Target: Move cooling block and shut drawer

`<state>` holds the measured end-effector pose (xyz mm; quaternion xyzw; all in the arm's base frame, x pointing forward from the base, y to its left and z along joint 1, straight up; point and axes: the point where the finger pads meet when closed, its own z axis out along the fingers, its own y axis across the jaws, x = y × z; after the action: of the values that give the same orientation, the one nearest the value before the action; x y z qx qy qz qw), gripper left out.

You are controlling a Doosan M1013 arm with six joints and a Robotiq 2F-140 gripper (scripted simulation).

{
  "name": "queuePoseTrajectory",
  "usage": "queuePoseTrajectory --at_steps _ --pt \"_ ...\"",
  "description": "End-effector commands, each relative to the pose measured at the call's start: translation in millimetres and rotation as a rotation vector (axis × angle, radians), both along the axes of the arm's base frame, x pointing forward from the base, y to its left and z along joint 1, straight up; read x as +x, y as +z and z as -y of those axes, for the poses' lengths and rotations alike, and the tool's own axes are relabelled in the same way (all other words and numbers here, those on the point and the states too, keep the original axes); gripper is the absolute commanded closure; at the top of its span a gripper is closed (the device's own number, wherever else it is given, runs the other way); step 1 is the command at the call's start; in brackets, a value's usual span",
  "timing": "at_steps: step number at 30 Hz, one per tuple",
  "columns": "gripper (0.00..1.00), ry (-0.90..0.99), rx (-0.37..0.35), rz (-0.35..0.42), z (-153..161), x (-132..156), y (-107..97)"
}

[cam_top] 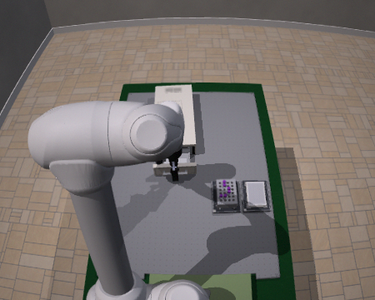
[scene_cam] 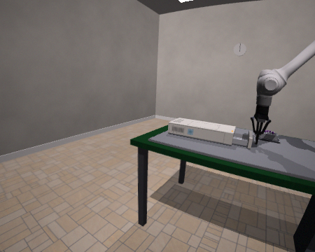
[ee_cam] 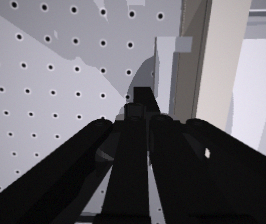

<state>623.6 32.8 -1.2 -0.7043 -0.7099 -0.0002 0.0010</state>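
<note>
The white six-joint arm (cam_top: 92, 137) points its clenched, empty black gripper (cam_top: 174, 175) straight down against the beige drawer front (cam_top: 187, 168), with one grey tube block (cam_top: 226, 195) on the deck.

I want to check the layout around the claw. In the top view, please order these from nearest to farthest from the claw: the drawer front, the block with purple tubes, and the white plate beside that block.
1. Drawer front: right at the shut claw, below the cooler.
2. Block with purple tubes: to the right and lower in the picture.
3. White plate: farther right, beside that block.
</note>
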Motion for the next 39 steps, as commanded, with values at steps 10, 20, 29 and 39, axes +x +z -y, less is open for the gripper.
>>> queuePoseTrajectory --at_steps 10,20,29,39 --pt "0.90 0.000 0.000 0.001 -0.2 15.0 0.8" --pt "0.90 0.000 0.000 0.001 -0.3 25.6 0.8" --pt "0.90 0.000 0.000 0.002 -0.4 34.9 0.8" --pt "0.90 0.000 0.000 0.002 -0.5 48.2 0.8"
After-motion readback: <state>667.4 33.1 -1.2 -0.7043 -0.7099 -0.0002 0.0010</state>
